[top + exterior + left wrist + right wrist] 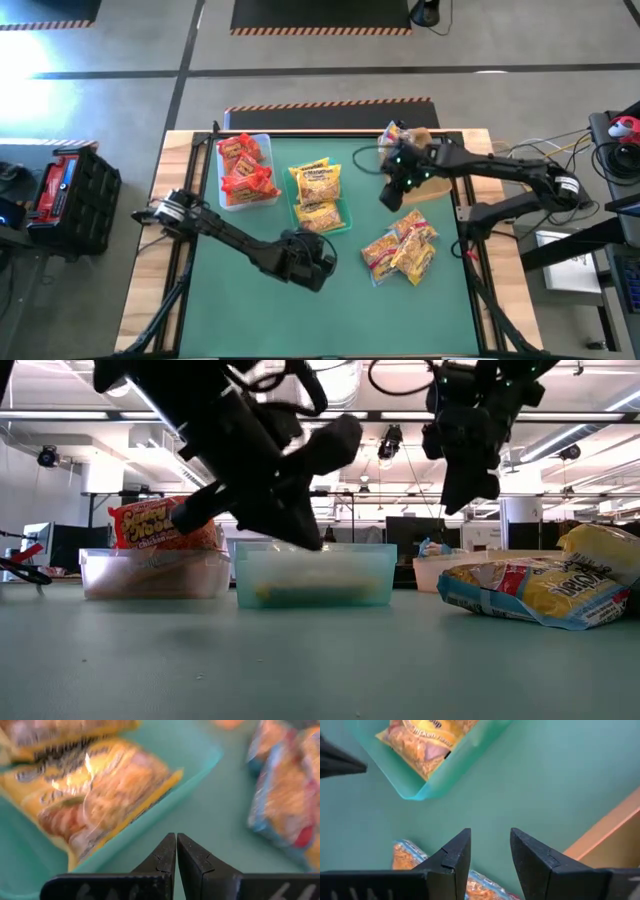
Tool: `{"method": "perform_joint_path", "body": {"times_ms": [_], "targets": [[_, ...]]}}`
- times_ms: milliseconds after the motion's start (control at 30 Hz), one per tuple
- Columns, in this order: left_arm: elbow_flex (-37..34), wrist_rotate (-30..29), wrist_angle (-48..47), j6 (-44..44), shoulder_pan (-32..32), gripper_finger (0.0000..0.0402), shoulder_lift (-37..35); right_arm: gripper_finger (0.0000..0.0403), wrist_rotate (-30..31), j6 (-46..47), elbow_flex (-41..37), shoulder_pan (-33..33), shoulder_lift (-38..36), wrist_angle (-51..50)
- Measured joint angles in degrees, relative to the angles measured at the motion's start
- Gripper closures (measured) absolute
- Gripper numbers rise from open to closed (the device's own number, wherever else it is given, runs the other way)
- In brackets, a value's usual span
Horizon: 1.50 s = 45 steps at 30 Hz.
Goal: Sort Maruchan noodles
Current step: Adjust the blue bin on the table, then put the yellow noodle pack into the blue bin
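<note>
The left gripper's [176, 851] fingers [160, 857] press shut on nothing, just short of the teal bin's [200, 770] corner, where a yellow packet [107, 795] lies glossy and crinkled. The right gripper's [490, 851] fingers stand parted and empty above the green counter [545, 785]. The high view shows the loose pile of yellow-and-pink packets [400, 250] below them (and red packets [245, 165] filling the clear bin [266, 140] beyond the teal one).

packets in left bin [262, 140], packets in middle bin [345, 218], loose packets [400, 250] right
</note>
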Motion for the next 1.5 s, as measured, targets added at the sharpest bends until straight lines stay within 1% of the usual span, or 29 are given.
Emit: {"method": "perform_joint_path", "body": {"times_ms": [67, 133, 300, 500, 667, 867, 967, 1067, 1200, 1267, 1367, 1500], "targets": [[-0.86, 3.71, -0.66, 0.00, 0.82, 0.0402, 0.00, 0.0277, 2.31, 1.80, -0.01, 2.94, 0.00, 0.01], [-2.04, 5.36, -0.66, -0.01, 1.42, 0.0402, 0.03, 0.0278, 3.75, 3.39, 0.00, 5.66, 0.00, -0.01], [-4.85, 5.50, -1.45, -0.40, 2.06, 0.0402, -0.35, 0.0278, 6.36, 7.56, 0.00, 11.46, 0.00, 0.01], [-5.36, 5.26, -7.50, -2.18, 3.00, 0.0402, -0.42, 0.0278, 9.93, 11.43, 0.00, 16.89, 0.00, 0.02], [-5.36, 5.15, -7.39, 2.28, 6.07, 0.0402, -0.42, 0.0277, 10.83, 12.24, 0.00, 18.80, 0.00, 0.10], [-5.34, 4.91, -4.54, 8.31, 10.35, 0.0402, -0.44, 0.0277, 10.68, 12.27, 0.00, 19.03, 0.00, -0.26], [-5.34, 4.76, -3.84, 9.60, 12.12, 0.0402, -0.43, 0.0277, 9.32, 12.44, 0.00, 19.03, 0.00, -0.48], [-5.34, 4.75, -2.98, 10.93, 13.66, 0.0402, -0.44, 0.0277, 6.48, 12.73, 0.00, 19.17, 0.00, -0.47], [-5.34, 4.72, -1.05, 11.11, 14.61, 0.0402, -0.44, 0.0277, 5.63, 14.73, -0.03, 20.84, 0.00, -0.47], [-5.24, 5.07, 1.07, 11.10, 14.49, 0.0402, -0.44, 0.0277, 5.58, 15.30, -0.11, 22.18, 0.00, -0.73], [-4.66, 7.41, 5.44, 11.45, 13.18, 0.0402, -0.46, 0.0278, 5.41, 16.52, -0.15, 24.04, 0.00, -2.63], [-4.49, 10.87, 16.09, 17.30, 10.70, 0.0402, -0.46, 0.0278, 5.43, 19.41, -0.17, 25.89, 0.00, -6.55]]}}
